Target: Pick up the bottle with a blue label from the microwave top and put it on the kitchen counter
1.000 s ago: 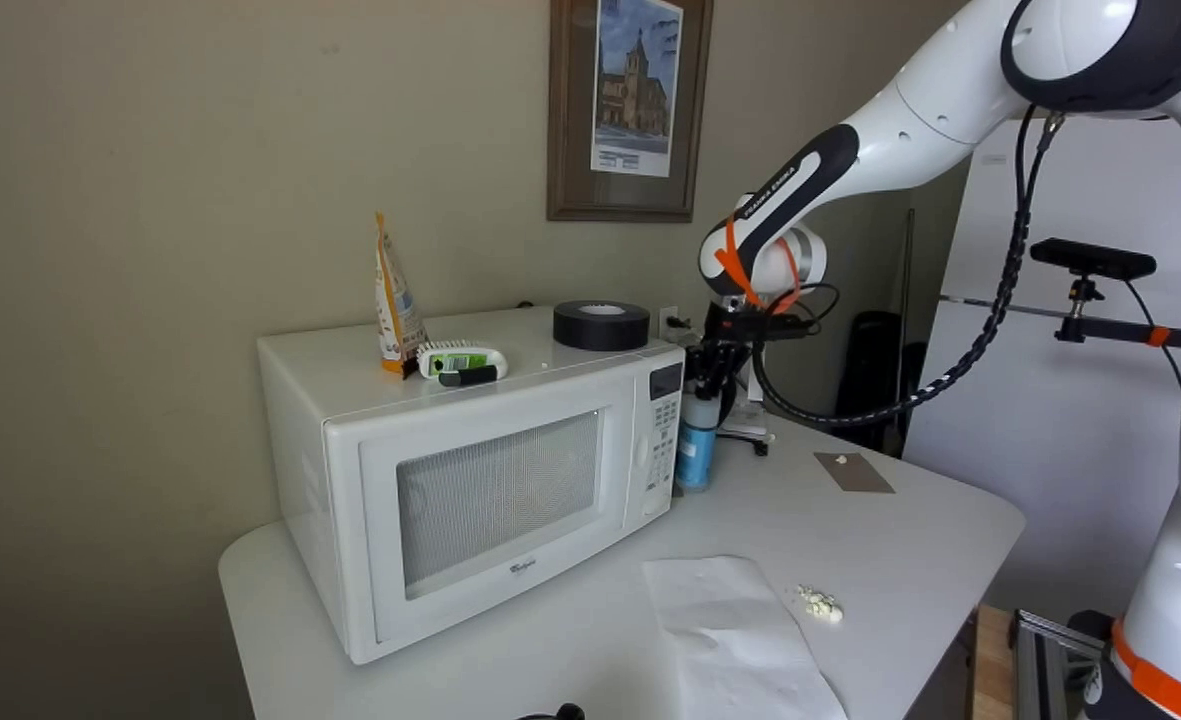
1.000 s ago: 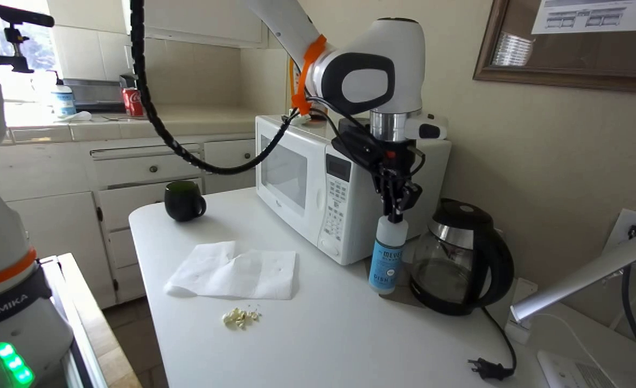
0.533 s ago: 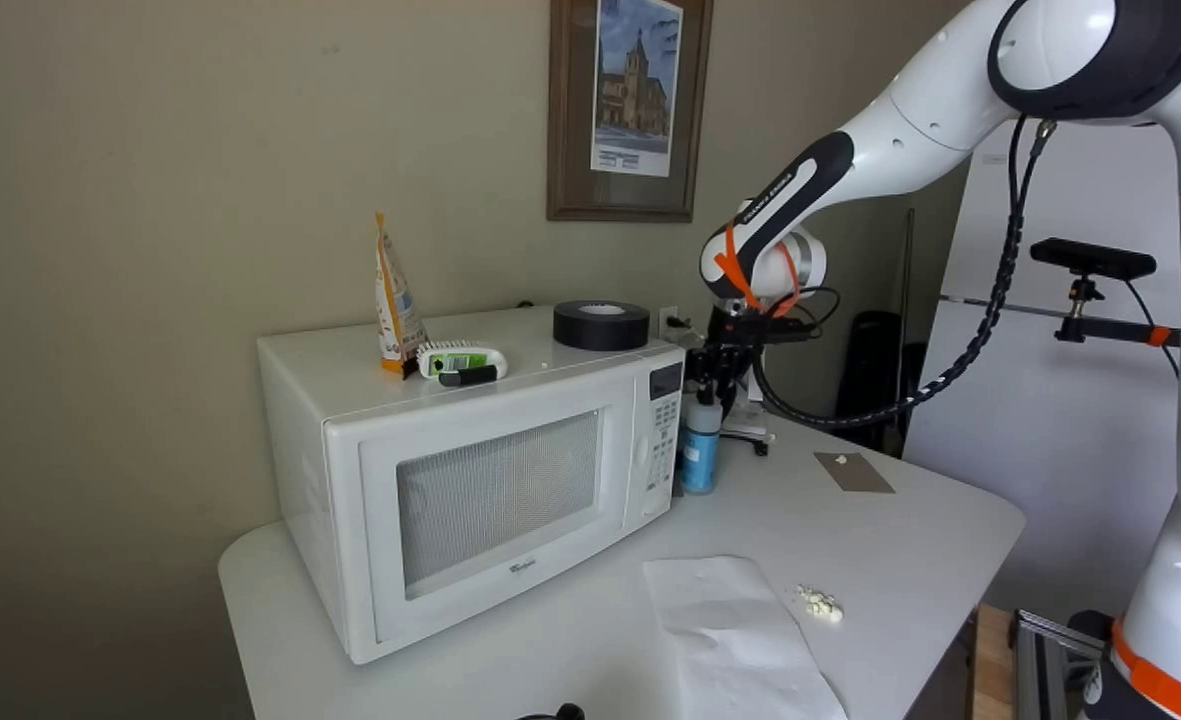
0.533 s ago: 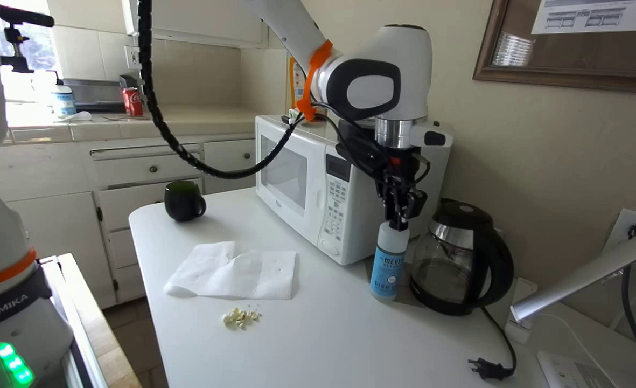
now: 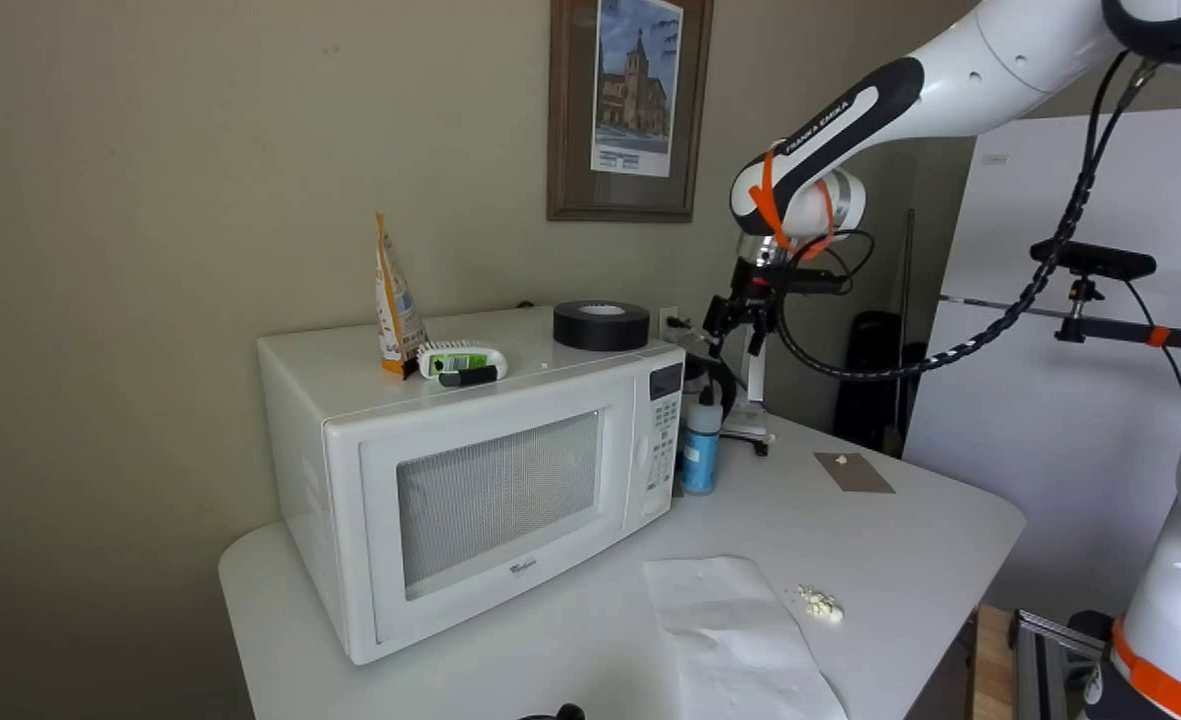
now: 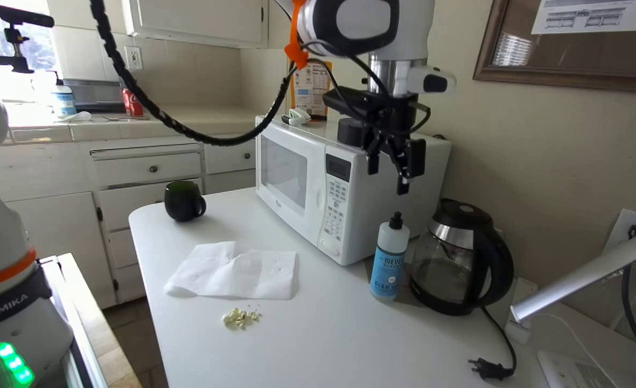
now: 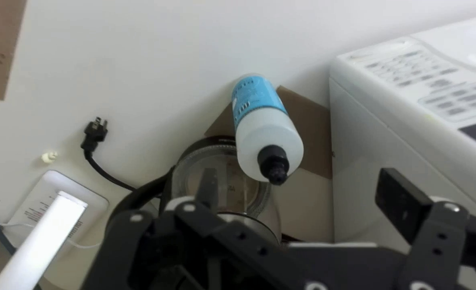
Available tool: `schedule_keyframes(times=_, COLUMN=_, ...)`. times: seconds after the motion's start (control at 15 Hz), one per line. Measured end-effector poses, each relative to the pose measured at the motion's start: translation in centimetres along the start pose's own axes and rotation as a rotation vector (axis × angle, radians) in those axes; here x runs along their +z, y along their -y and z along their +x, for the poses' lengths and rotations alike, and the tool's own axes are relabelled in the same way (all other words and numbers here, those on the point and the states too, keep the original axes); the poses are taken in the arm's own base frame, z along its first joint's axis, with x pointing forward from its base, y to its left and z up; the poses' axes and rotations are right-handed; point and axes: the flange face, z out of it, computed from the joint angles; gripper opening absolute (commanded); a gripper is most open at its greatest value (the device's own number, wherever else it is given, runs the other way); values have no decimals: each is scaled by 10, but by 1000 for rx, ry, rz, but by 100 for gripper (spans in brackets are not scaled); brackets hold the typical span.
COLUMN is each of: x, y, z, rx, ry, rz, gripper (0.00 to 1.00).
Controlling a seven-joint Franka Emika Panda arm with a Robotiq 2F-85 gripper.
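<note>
The bottle with a blue label (image 6: 387, 269) stands upright on the pale kitchen counter (image 6: 323, 339), just beside the control-panel end of the white microwave (image 6: 301, 167). Its black cap is uncovered. In an exterior view the same bottle (image 5: 699, 460) shows partly behind the microwave corner. My gripper (image 6: 388, 177) hangs above the cap, apart from it, with its fingers spread and nothing between them. In the wrist view the bottle (image 7: 264, 125) lies beyond the open gripper (image 7: 296, 188), whose fingers frame the kettle and the microwave side.
A glass kettle (image 6: 441, 269) stands close beside the bottle, with a brown sheet (image 7: 306, 129) near its base. A lamp arm (image 6: 581, 275) slants in. Tape roll (image 5: 601, 330), brush (image 5: 460, 363) and bag (image 5: 397, 310) sit on the microwave. A paper towel (image 6: 237, 272), crumbs (image 6: 239, 318) and mug (image 6: 183, 200) are on the counter.
The bottle has come down slightly onto the counter. My gripper has let go of its cap, opened wide and risen well above it; the bottle stays standing.
</note>
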Motion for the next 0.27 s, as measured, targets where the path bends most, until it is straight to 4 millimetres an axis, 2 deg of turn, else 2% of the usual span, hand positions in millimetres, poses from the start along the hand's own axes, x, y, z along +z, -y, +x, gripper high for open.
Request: schedule_keyframes(times=0.27, x=-58, y=-19, z=-60, rx=-178, ry=83, rz=-17, gripper=99)
